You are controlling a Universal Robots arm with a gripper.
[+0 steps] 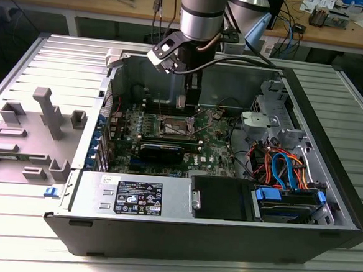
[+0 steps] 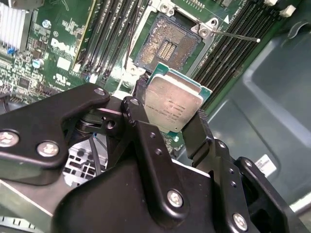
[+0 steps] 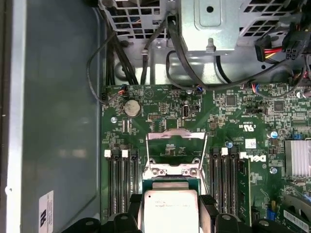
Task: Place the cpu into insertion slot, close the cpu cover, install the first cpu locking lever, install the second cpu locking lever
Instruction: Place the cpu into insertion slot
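Note:
My gripper (image 2: 167,114) is shut on the cpu (image 2: 172,103), a small square chip with a dull silver top and green edge, held between black fingers (image 2: 141,121). The same cpu (image 3: 170,209) shows in the first wrist view, just short of the socket area. The insertion slot (image 2: 167,44) lies bare on the green motherboard, its dark contact field uncovered, a short way beyond the held chip. The cpu cover (image 3: 176,145), a silver frame plate, stands swung up and open past the slot. In the exterior view my gripper (image 1: 181,102) hangs inside the computer case just above the slot (image 1: 175,129).
Black memory slots (image 3: 119,182) flank the socket on both sides. A thin lever rod (image 2: 235,35) sticks out beside the slot. Case walls (image 1: 198,72), a drive cage with cables (image 1: 285,171) and the power supply (image 1: 137,195) surround the board. A grey plastic fixture (image 1: 46,117) lies outside the case.

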